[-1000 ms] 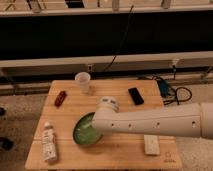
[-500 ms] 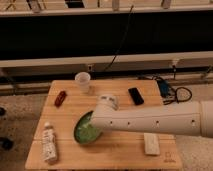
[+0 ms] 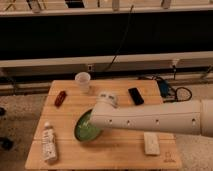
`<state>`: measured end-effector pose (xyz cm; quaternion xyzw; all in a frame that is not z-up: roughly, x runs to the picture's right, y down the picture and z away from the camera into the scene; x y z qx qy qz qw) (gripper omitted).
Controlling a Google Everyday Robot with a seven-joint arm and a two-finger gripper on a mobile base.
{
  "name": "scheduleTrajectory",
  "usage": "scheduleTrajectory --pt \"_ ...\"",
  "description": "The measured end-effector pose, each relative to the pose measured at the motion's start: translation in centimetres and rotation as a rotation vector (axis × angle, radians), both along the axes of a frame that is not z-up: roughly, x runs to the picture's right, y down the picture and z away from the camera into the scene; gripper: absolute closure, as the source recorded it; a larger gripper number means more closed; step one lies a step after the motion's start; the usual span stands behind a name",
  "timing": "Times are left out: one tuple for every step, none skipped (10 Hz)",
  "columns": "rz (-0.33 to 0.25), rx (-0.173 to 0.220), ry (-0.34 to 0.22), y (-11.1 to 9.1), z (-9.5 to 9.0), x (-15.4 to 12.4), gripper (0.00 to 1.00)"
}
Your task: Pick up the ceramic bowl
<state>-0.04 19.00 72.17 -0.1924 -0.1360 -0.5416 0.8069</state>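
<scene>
The ceramic bowl (image 3: pixel 86 129) is glossy green and sits left of centre on the wooden table (image 3: pixel 120 152). It looks tipped, with its inside facing left. My white arm (image 3: pixel 155 119) reaches in from the right and covers the bowl's right part. My gripper (image 3: pixel 96 121) is at the arm's end, right at the bowl's right rim, mostly hidden behind the wrist.
A translucent white cup (image 3: pixel 82 81) stands at the back. A red item (image 3: pixel 60 97) lies at the back left and a white bottle (image 3: pixel 48 142) at the front left. A black phone (image 3: pixel 135 95), a white block (image 3: pixel 151 143) and a blue device with cables (image 3: pixel 165 87) are on the right.
The arm's end has shifted slightly up and left at the bowl. The bowl now looks narrower and more tipped than one second ago.
</scene>
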Motion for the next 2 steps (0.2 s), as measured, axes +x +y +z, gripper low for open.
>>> scheduleTrajectory --pt "-0.002 0.003 0.002 -0.28 -0.05 0.1 1.0" --pt "-0.003 0.005 0.002 -0.42 -0.07 0.1 1.0"
